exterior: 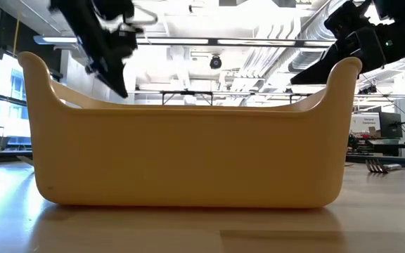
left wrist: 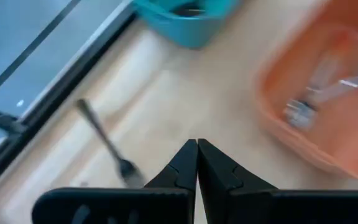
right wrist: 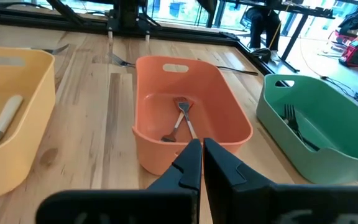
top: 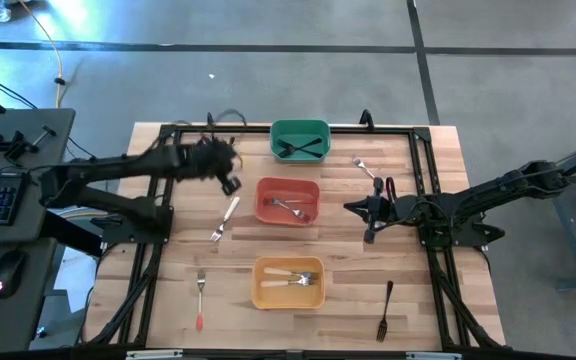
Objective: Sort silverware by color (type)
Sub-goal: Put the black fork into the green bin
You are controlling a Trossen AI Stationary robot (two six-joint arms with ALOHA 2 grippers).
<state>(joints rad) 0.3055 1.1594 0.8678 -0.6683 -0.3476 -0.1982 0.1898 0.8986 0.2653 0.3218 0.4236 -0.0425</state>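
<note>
Left claw point(top: 230, 184) hangs pinched together, empty, above the surface point(top: 168, 300) beside the orange bin point(top: 288, 201); right claw point(top: 353, 207) (also pinched together, empty) waits on that bin's other side; a white-handled fork point(top: 225, 218) lies just below the left claw; other silverware sits in the green bin point(top: 300, 140), orange bin and yellow bin point(top: 289, 282).

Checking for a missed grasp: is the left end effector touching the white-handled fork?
Apart. The high view shows the left end effector above the white-handled fork, with bare table between them.
</note>
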